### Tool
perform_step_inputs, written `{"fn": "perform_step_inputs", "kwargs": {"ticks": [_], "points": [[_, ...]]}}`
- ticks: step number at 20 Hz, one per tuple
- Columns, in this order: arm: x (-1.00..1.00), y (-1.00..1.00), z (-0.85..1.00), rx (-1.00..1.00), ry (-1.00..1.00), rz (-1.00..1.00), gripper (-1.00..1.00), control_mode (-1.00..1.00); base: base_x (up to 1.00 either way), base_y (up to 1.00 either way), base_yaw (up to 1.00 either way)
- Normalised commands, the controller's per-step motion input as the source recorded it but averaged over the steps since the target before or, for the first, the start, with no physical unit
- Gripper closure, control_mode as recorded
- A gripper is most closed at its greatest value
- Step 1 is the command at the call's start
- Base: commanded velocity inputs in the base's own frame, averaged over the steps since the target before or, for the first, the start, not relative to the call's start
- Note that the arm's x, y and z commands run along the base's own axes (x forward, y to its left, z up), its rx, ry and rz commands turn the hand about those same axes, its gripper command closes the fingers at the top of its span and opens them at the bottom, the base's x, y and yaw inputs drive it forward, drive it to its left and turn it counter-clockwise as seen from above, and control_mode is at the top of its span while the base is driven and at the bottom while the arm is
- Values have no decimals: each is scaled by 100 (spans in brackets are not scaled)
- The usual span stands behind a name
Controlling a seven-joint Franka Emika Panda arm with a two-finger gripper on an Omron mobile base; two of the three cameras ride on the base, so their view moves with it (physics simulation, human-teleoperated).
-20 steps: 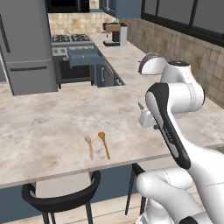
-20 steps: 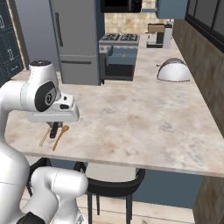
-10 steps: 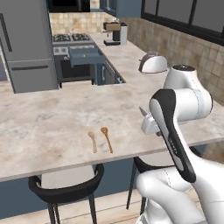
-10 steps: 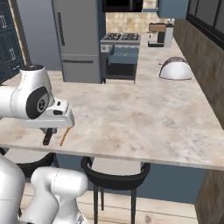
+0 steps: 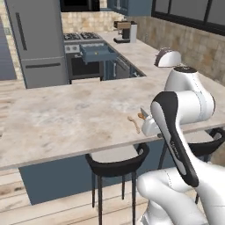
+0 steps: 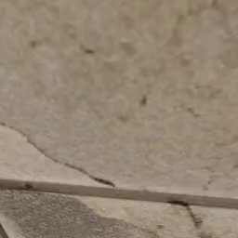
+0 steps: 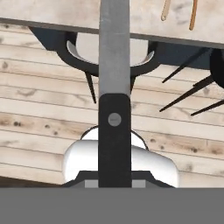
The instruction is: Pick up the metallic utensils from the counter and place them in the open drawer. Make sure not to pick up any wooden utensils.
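We see the arm (image 5: 176, 132) rising from 5 o'clock in the left base view. It folds at a white elbow high at 3 o'clock, and the dark-striped link runs back down toward the base. The wrist reaches out to the near edge of the tabletop (image 5: 66, 118), just right of the picture's middle.

In the hand view the tool (image 7: 114, 181) is closed tight on a slim metal utensil (image 7: 114, 65). The utensil's black handle, with a small round rivet, stands up from between the fingers. Its flat grey blade runs straight on to 12 o'clock, out past the top edge. The hand camera looks past the tabletop's front edge, down at the plank floor (image 7: 39, 100) and a black stool (image 7: 81, 54) tucked under the overhang.

The two wooden spoons lie side by side on the tabletop, just beside the wrist. The pale tan spoon (image 5: 134, 124) is on the left and the orange-brown spoon (image 5: 141, 116) on the right. In the hand view they sit at 1 o'clock, beyond the blade and apart from it.

The open drawer (image 5: 94, 53) is far off at 11 o'clock in the left base view. It is pulled out beside the stove (image 5: 81, 37), well apart from the arm.
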Motion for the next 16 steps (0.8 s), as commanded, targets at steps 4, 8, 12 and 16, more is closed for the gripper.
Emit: {"fn": "perform_step_inputs", "kwargs": {"ticks": [4, 8, 12, 16], "points": [[0, 0, 0, 0, 0, 0, 100, 100, -30, 100, -17], [0, 0, 0, 0, 0, 0, 100, 100, -23, 100, -17], [0, 0, 0, 0, 0, 0, 100, 100, -20, 100, -17], [0, 0, 0, 0, 0, 0, 100, 100, -20, 100, -18]]}}
